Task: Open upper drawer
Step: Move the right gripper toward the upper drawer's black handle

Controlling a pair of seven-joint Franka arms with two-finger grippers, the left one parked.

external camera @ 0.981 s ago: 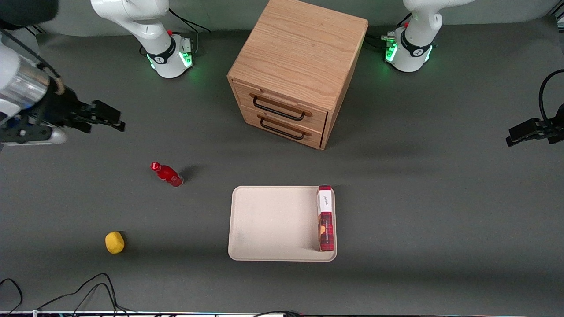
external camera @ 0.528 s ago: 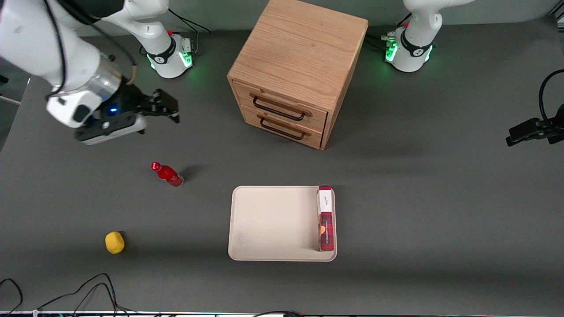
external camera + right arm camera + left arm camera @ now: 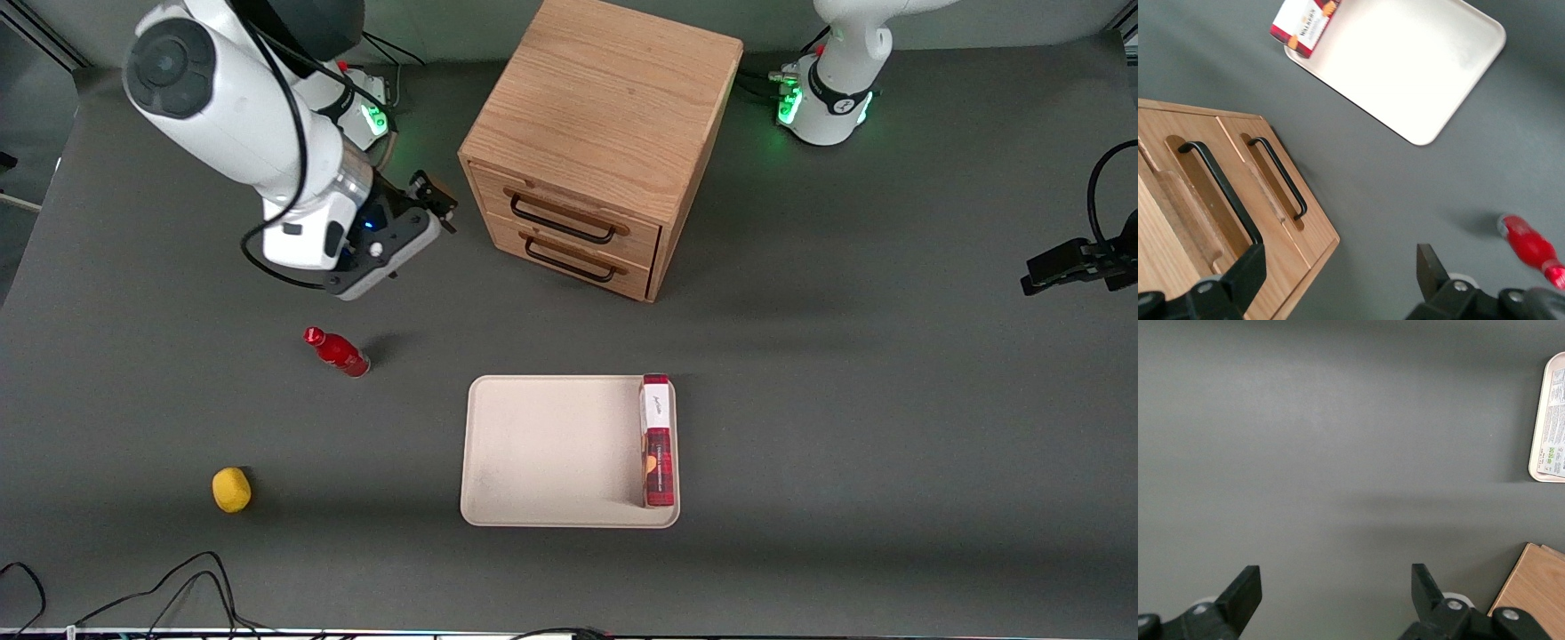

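dark grey table (image 3: pixel 845 373), oak cabinet (image 3: pixel 605 98) near the robot bases. upper drawer (image 3: pixel 569 213) is shut; its stiff black wire handle (image 3: pixel 562 224) looks like the grab spot. gripper (image 3: pixel 436 200) hovers just beside the cabinet, fingers apart, empty.

Soft, even light falls from overhead. The oak cabinet (image 3: pixel 605 107) casts a faint, wide shadow on the grey table (image 3: pixel 889 400) toward the parked arm's end. The red bottle (image 3: pixel 338 352) throws a small one. A green glow rings the arm base (image 3: pixel 822 107). In the right wrist view the tray (image 3: pixel 1405 60) glares white, and the gripper (image 3: pixel 1338 267), beside the cabinet with fingers apart, looks slightly soft.
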